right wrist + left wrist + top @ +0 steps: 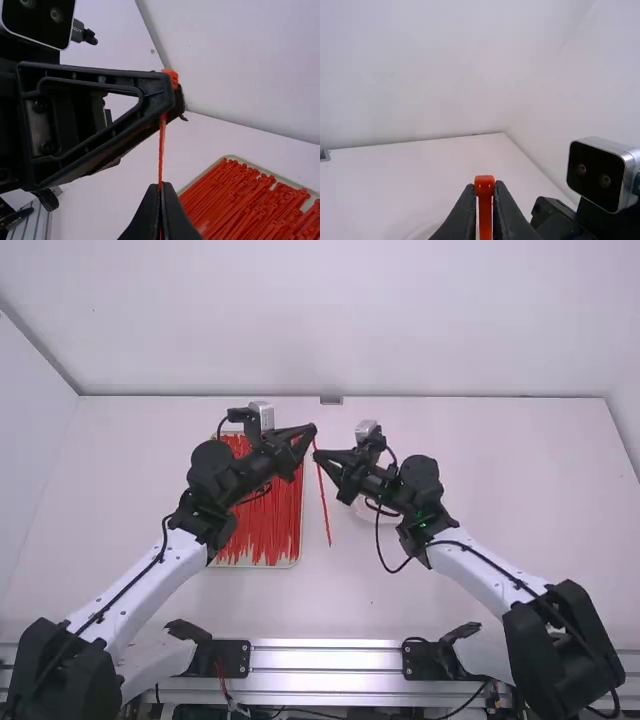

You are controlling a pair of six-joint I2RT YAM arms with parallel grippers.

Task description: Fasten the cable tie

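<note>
From the high view, I have both arms meeting over the middle of the white bench (500, 470), just beside the tray of loose red cable ties (262, 530). One thin red plastic cable tie (324, 505) is held off the bench between them, its long tail running free toward the near side.

In the left wrist view, the left jaws are clamped on the tie's square head (484, 184), which pokes out just past the tips.

In the right wrist view, the right jaws are pinched together on the strap (161, 145), near the head.

My worry is that the tie is straight, not looped. With the right jaws so near the head, the free tail has no guidance. I judge it could twist or slip during regripping, and the left jaws may cover the head's slot.
</note>
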